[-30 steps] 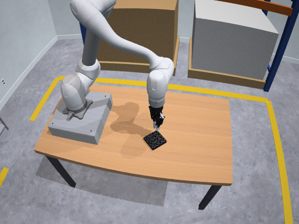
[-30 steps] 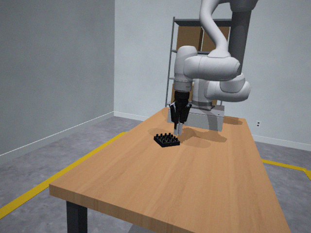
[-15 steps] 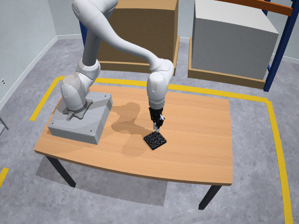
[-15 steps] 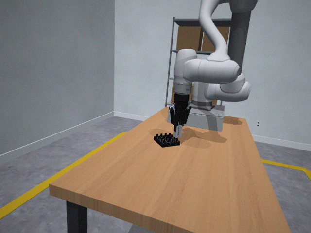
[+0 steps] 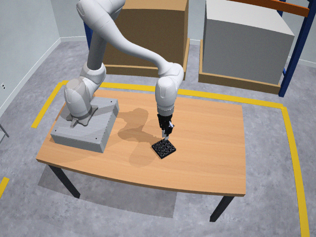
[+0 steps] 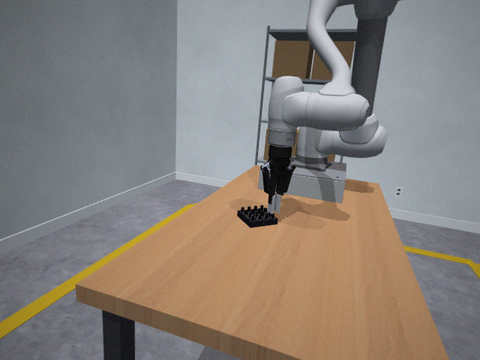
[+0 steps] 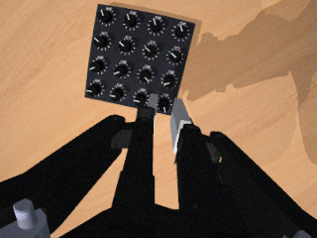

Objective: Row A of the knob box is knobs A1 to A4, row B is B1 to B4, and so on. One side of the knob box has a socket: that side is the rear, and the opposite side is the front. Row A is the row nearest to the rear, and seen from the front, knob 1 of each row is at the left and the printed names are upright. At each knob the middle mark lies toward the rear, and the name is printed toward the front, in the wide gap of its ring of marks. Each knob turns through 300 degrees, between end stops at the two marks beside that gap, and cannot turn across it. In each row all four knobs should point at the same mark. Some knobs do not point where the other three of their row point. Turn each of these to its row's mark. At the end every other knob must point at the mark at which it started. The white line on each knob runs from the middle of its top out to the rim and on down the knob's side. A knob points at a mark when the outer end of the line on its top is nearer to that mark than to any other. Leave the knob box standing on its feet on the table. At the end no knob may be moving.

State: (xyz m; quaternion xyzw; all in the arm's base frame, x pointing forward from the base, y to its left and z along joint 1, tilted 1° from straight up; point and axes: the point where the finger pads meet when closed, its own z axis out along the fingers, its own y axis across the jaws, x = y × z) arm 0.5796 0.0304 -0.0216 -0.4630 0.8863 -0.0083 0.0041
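- As seen in the top and exterior views, the knob box (image 5: 165, 149) (image 6: 257, 222) (image 7: 134, 59) sits flat on the counter (image 5: 209, 153) (image 6: 247, 279), well apart from the gray base block (image 5: 101, 142) (image 6: 306, 193).
- The arm (image 5: 166, 93) (image 6: 327, 110) reaches over the counter, with the claw (image 5: 165, 138) (image 6: 274, 211) (image 7: 163, 108) pointing downward at one corner of the box.
- Claw condition: fingers spread by a narrow gap, pinching nothing visible.
- In the wrist view, the corner knob (image 7: 163, 104) shows between the fingertips; contact with either one cannot be confirmed.
- The white line of that corner knob points toward the bottom of the wrist view, whereas the two knobs at the far end of its row point left and slightly down.
- One row further from the claw, the third knob from the left (image 7: 145, 74) points to the lower right; the other three of its row point to the lower left.
- All four knobs of the row farthest from the claw point roughly toward the upper left.
- Printed names are too small to read reliably.

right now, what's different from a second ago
The end effector has moved down to the near corner knob in the wrist view, fingers slightly apart; no grasp or release shows. The knob box stayed put on the table.
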